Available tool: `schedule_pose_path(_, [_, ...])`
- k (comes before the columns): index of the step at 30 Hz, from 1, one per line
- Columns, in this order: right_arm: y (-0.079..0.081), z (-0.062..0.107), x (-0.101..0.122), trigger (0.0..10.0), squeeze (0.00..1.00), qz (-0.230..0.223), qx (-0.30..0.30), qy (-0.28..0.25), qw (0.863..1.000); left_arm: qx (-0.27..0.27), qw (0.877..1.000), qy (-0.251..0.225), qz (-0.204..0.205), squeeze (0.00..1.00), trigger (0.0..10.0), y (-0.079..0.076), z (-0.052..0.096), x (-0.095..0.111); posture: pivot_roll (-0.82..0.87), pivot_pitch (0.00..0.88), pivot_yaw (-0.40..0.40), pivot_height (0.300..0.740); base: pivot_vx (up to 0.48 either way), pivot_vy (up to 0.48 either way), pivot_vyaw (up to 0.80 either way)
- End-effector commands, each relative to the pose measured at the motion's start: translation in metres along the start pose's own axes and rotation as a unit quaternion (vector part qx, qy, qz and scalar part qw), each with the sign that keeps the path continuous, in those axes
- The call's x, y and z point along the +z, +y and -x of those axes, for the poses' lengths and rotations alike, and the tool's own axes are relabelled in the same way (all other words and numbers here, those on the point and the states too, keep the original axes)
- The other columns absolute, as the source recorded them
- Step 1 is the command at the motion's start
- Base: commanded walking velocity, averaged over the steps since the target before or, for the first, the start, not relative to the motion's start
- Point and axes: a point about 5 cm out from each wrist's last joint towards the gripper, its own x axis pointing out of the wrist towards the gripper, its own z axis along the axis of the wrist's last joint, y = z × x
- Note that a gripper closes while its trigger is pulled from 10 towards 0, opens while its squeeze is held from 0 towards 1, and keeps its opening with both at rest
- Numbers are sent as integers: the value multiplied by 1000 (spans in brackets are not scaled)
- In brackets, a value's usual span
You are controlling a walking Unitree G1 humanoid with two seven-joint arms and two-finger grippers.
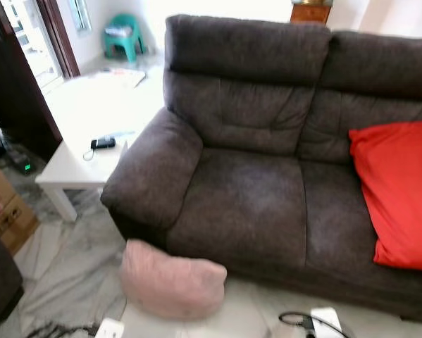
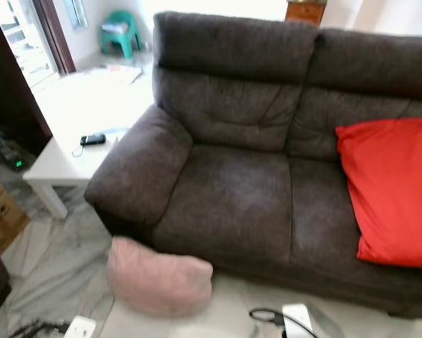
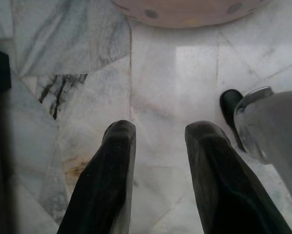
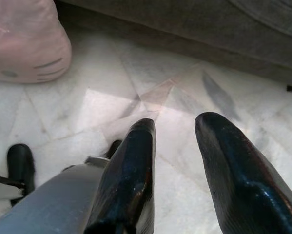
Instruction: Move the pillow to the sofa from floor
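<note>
A pale pink pillow (image 1: 172, 278) lies on the marble floor, leaning against the front of the dark grey sofa (image 1: 246, 197) below its left armrest. Its edge also appears in the left wrist view as the pink pillow (image 3: 184, 9) and in the right wrist view as the pink pillow (image 4: 26, 41). My left gripper (image 3: 158, 134) hangs open over bare floor, a short way from the pillow. My right gripper (image 4: 177, 129) is open too, above the floor near the sofa's base, with nothing between its fingers.
A red cushion (image 1: 397, 190) rests on the sofa's right seat. A white low table (image 1: 91, 134) with a phone (image 1: 103, 143) stands left of the armrest. A cardboard box (image 1: 6, 208) sits at far left. Cables and white parts of my own arms show at the bottom of the head view.
</note>
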Motion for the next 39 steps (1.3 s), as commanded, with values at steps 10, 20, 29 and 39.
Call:
schedule_pose_path(10, [4, -2, 5, 10000, 0, -4, -3, -1, 1000, -1, 1000, -4, 8, 0, 10000, -3, 0, 2, -16, 68, -2, 740, 0, 308, 0])
schedule_pose_path(20, [3, -2, 8, 10000, 0, -6, -5, -9, 1000, 1, 1000, -6, 10, 0, 10000, -2, -1, 3, -13, 74, -3, 740, 0, 309, 0])
schedule_pose_path(29, [1, -2, 8, 10000, 0, -7, -10, -11, 1000, 0, 1000, -9, 11, 0, 10000, -3, -1, 5, -13, 76, -2, 740, 0, 310, 0])
schedule_pose_path(39, [4, -3, 11, 10000, 0, -15, -10, -14, 1000, 0, 1000, -13, 10, 0, 10000, -5, -1, 6, -11, 79, -5, 740, 0, 248, -141])
